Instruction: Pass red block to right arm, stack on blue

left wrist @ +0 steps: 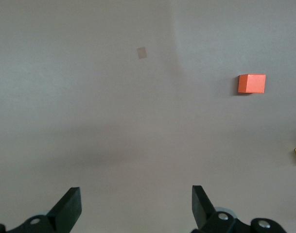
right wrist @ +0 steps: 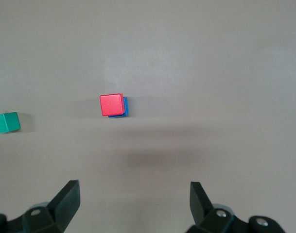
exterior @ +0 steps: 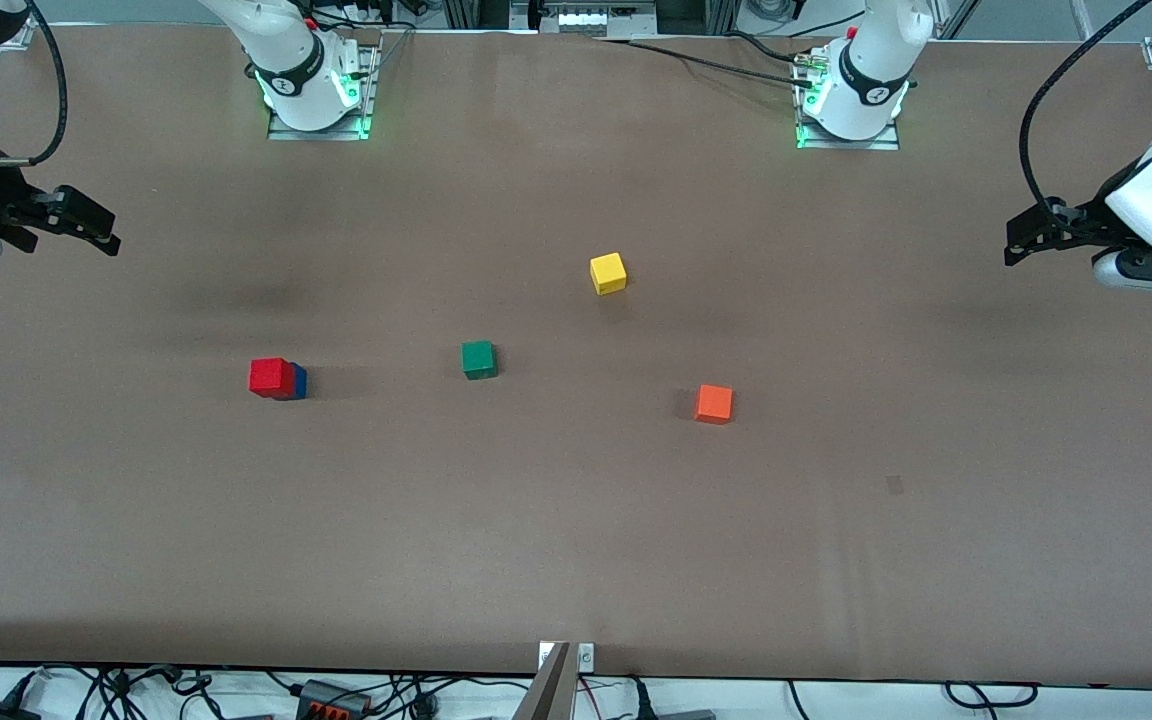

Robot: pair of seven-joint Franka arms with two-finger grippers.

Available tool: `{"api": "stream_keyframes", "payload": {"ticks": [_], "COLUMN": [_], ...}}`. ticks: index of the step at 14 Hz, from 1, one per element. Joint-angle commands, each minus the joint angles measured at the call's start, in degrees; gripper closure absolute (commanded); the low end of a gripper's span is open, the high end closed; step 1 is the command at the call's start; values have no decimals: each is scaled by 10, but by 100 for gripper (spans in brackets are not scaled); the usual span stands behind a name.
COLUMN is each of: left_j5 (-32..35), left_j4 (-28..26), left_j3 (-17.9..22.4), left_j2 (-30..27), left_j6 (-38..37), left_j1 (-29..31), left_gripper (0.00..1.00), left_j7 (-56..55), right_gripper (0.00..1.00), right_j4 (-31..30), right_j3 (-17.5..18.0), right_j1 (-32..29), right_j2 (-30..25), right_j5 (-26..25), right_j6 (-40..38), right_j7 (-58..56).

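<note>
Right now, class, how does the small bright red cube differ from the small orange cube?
The small bright red cube sits stacked on the deep blue cube; the small orange cube rests alone on the brown table. Red lies toward the right arm's end, orange toward the left arm's. Both look equal in size.

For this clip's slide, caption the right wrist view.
Red block stacked on blue block; open right gripper above.

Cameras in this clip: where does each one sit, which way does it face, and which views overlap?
Front view: high across the table, facing both bases; shows the red block on the blue block, left gripper and right gripper, both waiting at the table's ends.
Left wrist view: looks down past its open jaws at the orange cube.
Right wrist view: looks down past its open jaws at the stack and the green cube.
Shared: each wrist view's cubes also appear in front.
</note>
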Motion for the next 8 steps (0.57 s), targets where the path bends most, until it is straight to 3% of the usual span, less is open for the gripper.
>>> {"api": "stream_keyframes", "payload": {"ticks": [1, 8], "left_j5": [14, 14], "left_j4": [11, 11], "left_j3": [-4, -4], "left_j2": [-1, -1], "left_j6": [-9, -10], "left_j1": [2, 2], "left_gripper": [0, 0], "left_j7": [-5, -5], "right_gripper": [0, 0], "right_j4": [-14, -14], "right_j3": [8, 3], "right_j1": [-9, -12], "right_j2": [-10, -12], "right_j5": [-2, -2], "right_j6": [7, 0], "right_j7": [-6, -6]}}
